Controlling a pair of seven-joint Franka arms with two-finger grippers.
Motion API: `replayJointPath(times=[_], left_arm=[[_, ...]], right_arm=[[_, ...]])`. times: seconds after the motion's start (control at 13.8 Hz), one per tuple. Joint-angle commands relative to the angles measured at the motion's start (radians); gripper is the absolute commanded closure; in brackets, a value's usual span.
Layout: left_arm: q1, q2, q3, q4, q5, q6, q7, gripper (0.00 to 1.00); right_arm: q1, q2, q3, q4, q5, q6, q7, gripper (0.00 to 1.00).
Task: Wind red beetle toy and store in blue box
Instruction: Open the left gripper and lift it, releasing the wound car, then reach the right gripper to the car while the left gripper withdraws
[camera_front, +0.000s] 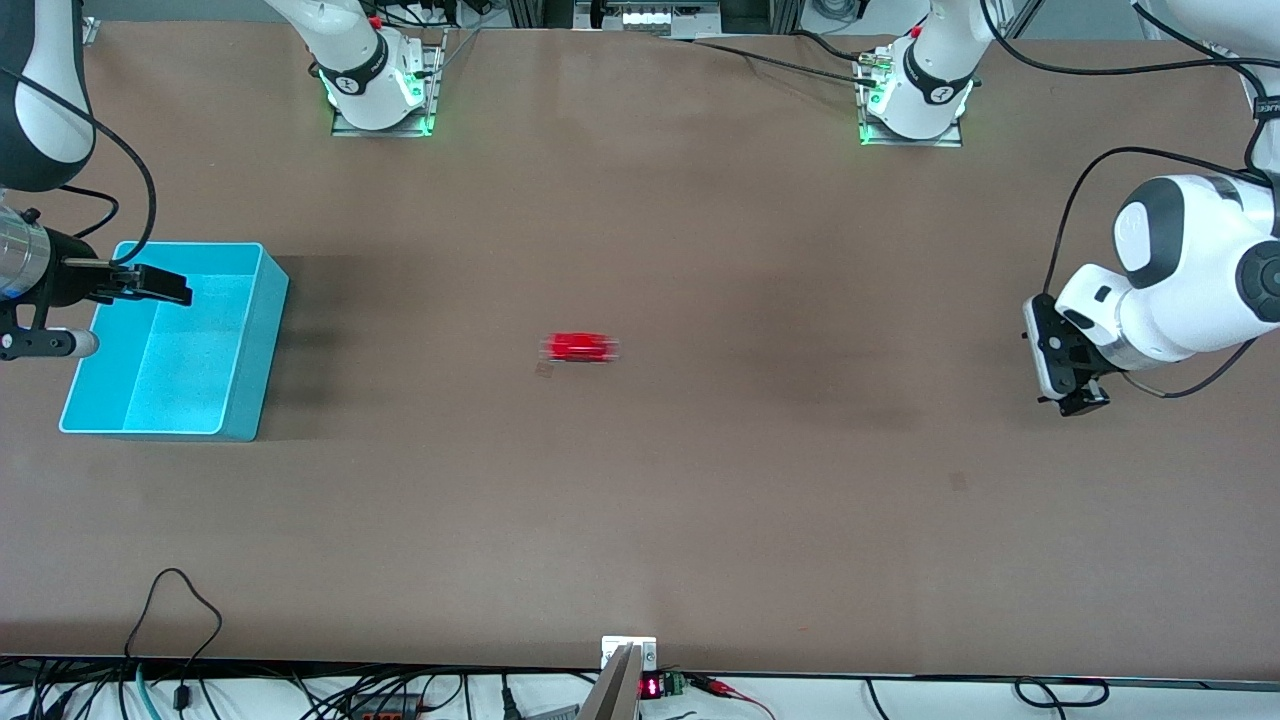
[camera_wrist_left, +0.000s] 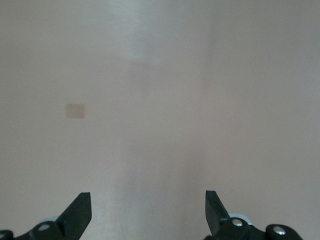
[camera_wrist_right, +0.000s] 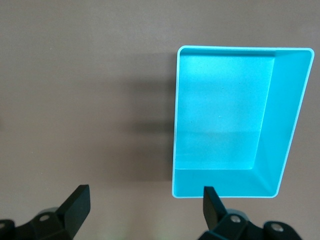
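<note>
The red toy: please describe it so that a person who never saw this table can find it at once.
Look at the middle of the brown table, between the two arms' ends and apart from the blue box at the right arm's end. The red toy lies alone there, tiny, blurred, and the only red thing on the tabletop.

A broad brown table (camera_front: 700, 520) spans the scene, cables (camera_front: 170, 610) along its near edge.

Red beetle toy (camera_front: 580, 347) mid-counter blurred, details perhaps unreadable, right hand (camera_front: 150, 283) partly cut off at counter's edge
</note>
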Motion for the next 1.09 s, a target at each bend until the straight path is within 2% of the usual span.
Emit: replayJointPath(times=[0.0,0.36,0.58,0.8,1.02], left_arm=[[-0.001,-0.006,0.002,0.045,-0.022,-0.023,-0.26,0.0],[-0.013,-0.029,0.004,0.144,-0.01,-0.032,-0.819,0.0],[-0.042,-0.051,0.016,0.212,-0.013,-0.117,-1.147,0.0],[-0.126,-0.052,0.106,0.331,-0.013,-0.261,-1.318,0.0],[-0.114,-0.11,0.111,0.36,-0.034,-0.342,-1.371,0.0]], right_arm=[[-0.009,0.0,0.005,0.004,0.006,-0.013,-0.006,0.0],[-0.009,0.005,0.005,0.005,0.018,-0.013,-0.006,0.0],[-0.002,0.005,0.008,0.005,0.02,-0.013,-0.006,0.0],[0.02,0.003,0.017,0.004,0.026,-0.016,-0.008,0.0],[0.045,-0.008,0.017,-0.053,0.045,-0.03,-0.009,0.0]])
